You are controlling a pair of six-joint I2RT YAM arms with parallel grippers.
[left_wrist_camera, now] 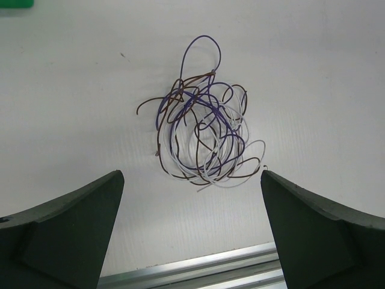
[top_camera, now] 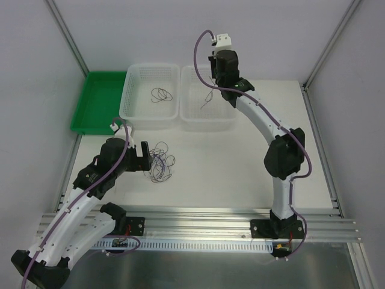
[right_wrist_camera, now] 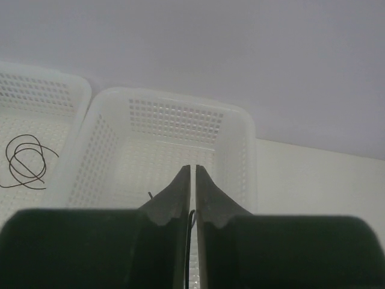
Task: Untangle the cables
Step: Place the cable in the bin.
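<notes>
My left gripper (left_wrist_camera: 190,176) is spread wide open, well above the table (top_camera: 240,174). The tangle of cables (left_wrist_camera: 201,135) lies flat on the table right in front of it, just past the gap between the two dark fingers (left_wrist_camera: 66,235). The fingers are not touching it.

The tangle is a small, loose ball of very thin wires. I see purple, brown and white ones. They loop over and under each other many times. One purple loop sticks out at the far side, and a brown end curls out to the left.

My right gripper (right_wrist_camera: 192,170) is up at the back of the table, over the right basket (right_wrist_camera: 174,120). Its fingers are pressed almost together, with only a thin slit between them. A thin dark cable (right_wrist_camera: 191,221) runs down that slit, so it looks pinched there. A short bit of it pokes out by the left finger, over the basket floor.

The left basket (top_camera: 138,84) stands touching the right one. It holds a coiled dark cable (top_camera: 161,94), lying in a few round loops on the floor. A green tray (top_camera: 96,105) sits just beside the left basket, on its left.
</notes>
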